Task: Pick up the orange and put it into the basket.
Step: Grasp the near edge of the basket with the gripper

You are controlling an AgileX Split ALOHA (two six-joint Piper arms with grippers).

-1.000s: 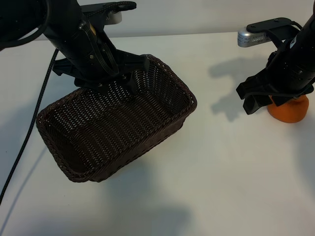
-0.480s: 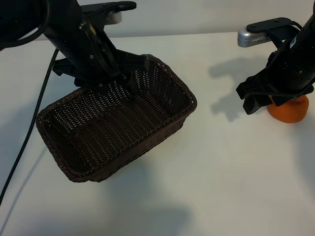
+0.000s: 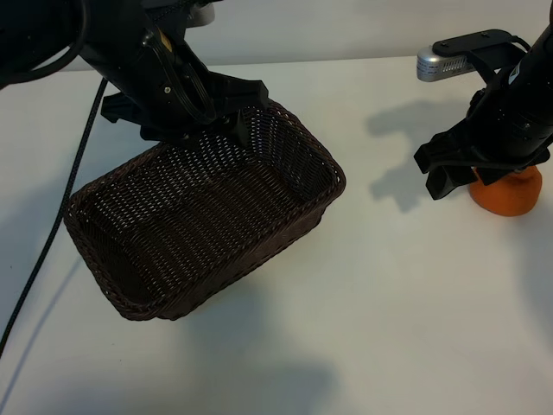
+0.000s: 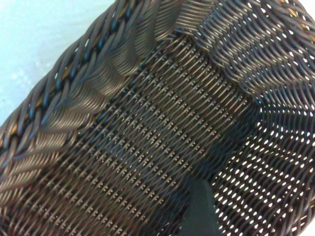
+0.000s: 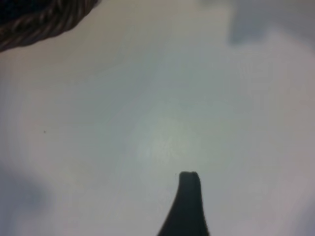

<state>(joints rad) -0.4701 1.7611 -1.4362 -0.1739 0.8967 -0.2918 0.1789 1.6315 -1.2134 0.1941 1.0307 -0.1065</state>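
the orange [image 3: 508,194] sits on the table at far right, touching or just behind the right gripper [image 3: 454,175], whose jaws stand open and empty beside it, while the open left gripper [image 3: 226,121] hovers over the basket [image 3: 130,298] well to the left.

One dark-brown wicker basket [image 3: 203,220], one orange [image 3: 508,194], two black robot arms each ending in one tool, left tool [image 3: 226,117] and right tool [image 3: 454,173], one white bench [image 3: 380,328], one black cable [image 3: 52,225]
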